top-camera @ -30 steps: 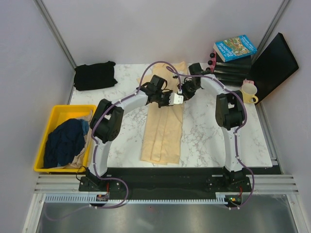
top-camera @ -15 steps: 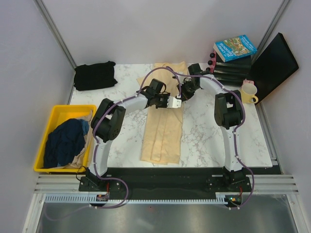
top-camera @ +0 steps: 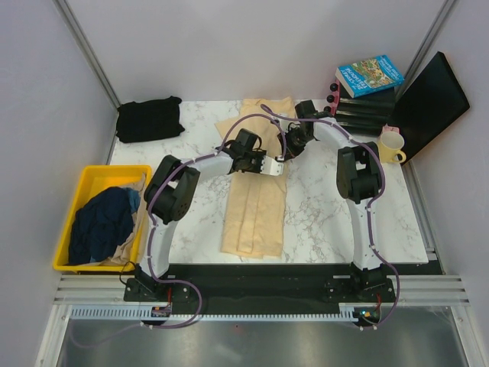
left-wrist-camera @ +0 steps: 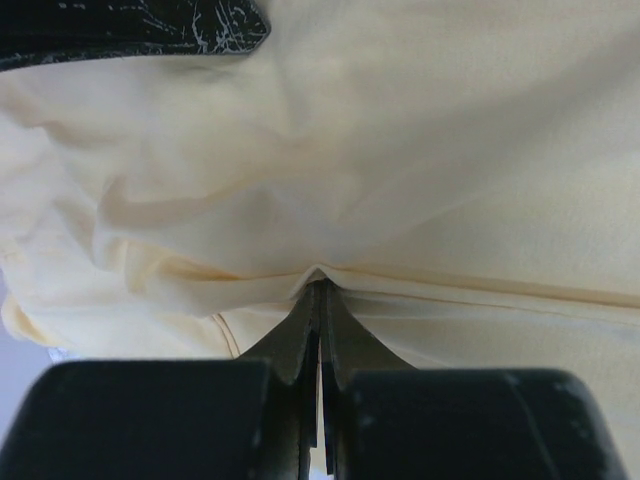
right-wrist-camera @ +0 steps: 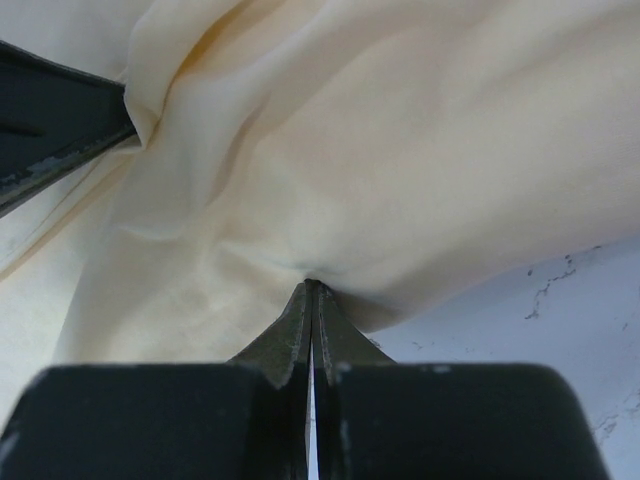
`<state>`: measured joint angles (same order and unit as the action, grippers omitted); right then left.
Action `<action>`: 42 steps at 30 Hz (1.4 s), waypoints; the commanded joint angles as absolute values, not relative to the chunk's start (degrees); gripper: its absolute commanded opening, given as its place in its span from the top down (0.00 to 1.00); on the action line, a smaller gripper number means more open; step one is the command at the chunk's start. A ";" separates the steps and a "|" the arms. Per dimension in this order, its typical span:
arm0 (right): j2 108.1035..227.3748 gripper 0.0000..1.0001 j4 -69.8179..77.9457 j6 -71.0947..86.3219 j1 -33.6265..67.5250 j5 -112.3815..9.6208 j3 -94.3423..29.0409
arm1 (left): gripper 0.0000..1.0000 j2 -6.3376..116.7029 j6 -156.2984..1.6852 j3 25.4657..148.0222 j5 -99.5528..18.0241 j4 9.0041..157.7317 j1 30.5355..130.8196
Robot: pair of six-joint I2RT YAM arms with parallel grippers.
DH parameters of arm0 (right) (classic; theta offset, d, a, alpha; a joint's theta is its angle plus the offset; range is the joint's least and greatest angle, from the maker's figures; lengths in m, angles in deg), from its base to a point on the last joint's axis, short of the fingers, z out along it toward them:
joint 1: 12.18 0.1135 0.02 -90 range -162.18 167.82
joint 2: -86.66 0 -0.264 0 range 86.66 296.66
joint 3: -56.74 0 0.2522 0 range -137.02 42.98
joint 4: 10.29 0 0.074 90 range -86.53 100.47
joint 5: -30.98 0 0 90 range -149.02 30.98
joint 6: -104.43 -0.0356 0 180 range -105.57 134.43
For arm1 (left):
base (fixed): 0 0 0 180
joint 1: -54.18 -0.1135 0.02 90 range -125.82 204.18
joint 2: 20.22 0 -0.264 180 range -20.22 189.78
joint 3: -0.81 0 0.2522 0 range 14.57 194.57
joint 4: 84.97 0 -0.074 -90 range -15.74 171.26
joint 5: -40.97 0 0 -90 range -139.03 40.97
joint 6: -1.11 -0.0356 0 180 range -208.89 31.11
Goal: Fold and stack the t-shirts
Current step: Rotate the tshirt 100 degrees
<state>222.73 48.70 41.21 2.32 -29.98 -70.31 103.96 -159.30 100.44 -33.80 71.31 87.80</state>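
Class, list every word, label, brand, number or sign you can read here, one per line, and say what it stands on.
Blue-covered book at the far right: its cover carries lettering, too small and blurred to read.
No other text shows: none on the pale cream-yellow t-shirt, the black t-shirt, the yellow mug or the yellow plastic bin.

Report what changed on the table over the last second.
The left gripper, shut on the cream shirt, came down and moved slightly to the left. The right gripper, also shut on it, barely shifted. No release is visible. The black shirt, yellow bin, navy shirt and mug stayed put.
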 commanded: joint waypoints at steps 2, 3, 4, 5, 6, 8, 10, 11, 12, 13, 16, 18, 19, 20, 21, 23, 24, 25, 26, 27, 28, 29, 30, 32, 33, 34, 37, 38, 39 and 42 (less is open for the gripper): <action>224.03 1.00 48.29 40.97 2.76 -27.47 -71.63 | 0.98 104.32 -161.13 103.08 -39.44 69.14 85.65; 224.03 1.00 48.29 41.06 2.85 -27.47 -71.54 | 0.98 104.23 -161.13 103.69 -39.71 68.70 85.29; 224.03 1.00 48.29 41.06 2.94 -27.56 -71.28 | 0.98 104.14 -161.22 104.65 -39.80 67.56 84.51; 224.03 1.00 48.38 41.06 3.03 -27.64 -71.27 | 0.98 103.88 -161.57 104.92 -39.80 67.21 84.07; 224.03 1.00 48.38 41.06 2.94 -27.73 -71.27 | 0.98 103.70 -161.92 104.93 -39.88 66.94 83.63; 223.94 1.00 48.29 41.15 2.94 -28.08 -71.19 | 0.98 103.26 -163.15 104.84 -40.15 66.15 82.66; 224.12 1.00 48.38 41.23 2.94 -28.17 -71.27 | 0.98 102.47 -163.68 104.66 -40.15 65.54 81.87; 224.21 1.00 48.29 41.23 3.03 -28.43 -71.36 | 0.98 102.30 -164.46 104.66 -39.97 64.57 81.60; 224.12 1.00 48.29 41.32 3.03 -28.52 -71.36 | 0.98 102.04 -164.91 104.66 -40.15 64.39 81.08; 224.12 1.00 48.29 41.41 3.20 -28.70 -71.45 | 0.98 101.95 -165.00 104.66 -40.15 64.39 80.81; 224.30 1.00 48.29 41.41 3.38 -29.14 -71.63 | 0.98 101.86 -162.64 107.11 -37.35 64.39 80.28; 224.21 1.00 48.29 41.41 3.64 -29.31 -71.63 | 0.98 101.86 -159.65 108.79 -32.97 63.69 80.46; 224.21 1.00 48.38 41.50 3.73 -29.40 -71.63 | 0.98 101.86 -158.77 110.19 -31.46 63.60 80.63; 224.12 1.00 48.29 41.59 3.82 -29.58 -71.54 | 0.98 101.94 -157.45 110.72 -30.06 63.34 80.98; 224.03 1.00 48.38 41.76 3.91 -29.84 -71.45 | 0.98 102.12 -157.01 111.77 -27.61 63.07 81.68; 223.86 1.00 48.29 41.94 3.99 -30.10 -71.36 | 0.98 102.82 -155.95 113.00 -24.61 62.46 82.82; 223.86 1.00 48.29 42.02 4.08 -30.19 -71.36 | 0.98 103.61 -156.03 113.27 -24.07 62.37 83.18; 223.86 1.00 48.38 42.03 4.00 -30.28 -71.36 | 0.98 104.05 -155.77 113.62 -23.63 62.37 83.62; 223.86 1.00 48.29 42.11 3.99 -30.37 -71.28 | 0.98 104.58 -155.60 114.32 -23.02 62.11 84.23; 223.68 1.00 48.29 42.11 3.99 -30.46 -71.27 | 0.98 105.02 -155.51 114.59 -22.75 62.02 84.50; 223.68 1.00 48.29 42.11 3.99 -30.46 -71.27 | 0.98 105.72 -155.68 114.86 -22.31 61.93 84.76; 223.68 1.00 48.29 42.11 3.99 -30.46 -71.27 | 0.98 105.90 -155.86 114.60 -21.35 61.93 85.03; 223.68 1.00 48.29 42.11 3.99 -30.46 -71.27 | 0.98 106.07 -156.47 114.51 -20.99 62.02 85.20; 223.68 1.00 48.29 42.11 3.99 -30.54 -71.19 | 0.98 106.78 -157.26 113.90 -20.29 62.02 85.55; 223.68 1.00 48.29 42.11 3.99 -30.63 -71.10 | 0.98 106.95 -158.22 113.54 -20.29 62.19 85.55; 223.68 1.00 48.29 42.11 3.99 -30.63 -71.19 | 0.98 107.13 -158.67 113.10 -20.29 62.45 85.64; 223.51 1.00 48.29 42.03 3.99 -30.63 -71.10 | 0.98 107.39 -160.16 111.08 -20.72 63.94 85.64; 223.42 1.00 48.29 42.03 3.99 -30.63 -71.01 | 0.98 107.57 -160.77 109.51 -21.94 64.65 85.73; 223.24 1.00 48.38 42.03 3.99 -30.63 -70.92 | 0.98 107.57 -161.91 108.71 -22.65 65.17 85.82; 222.80 1.00 48.29 42.38 3.99 -30.90 -70.49 | 0.98 107.57 -163.15 106.34 -25.81 67.46 85.82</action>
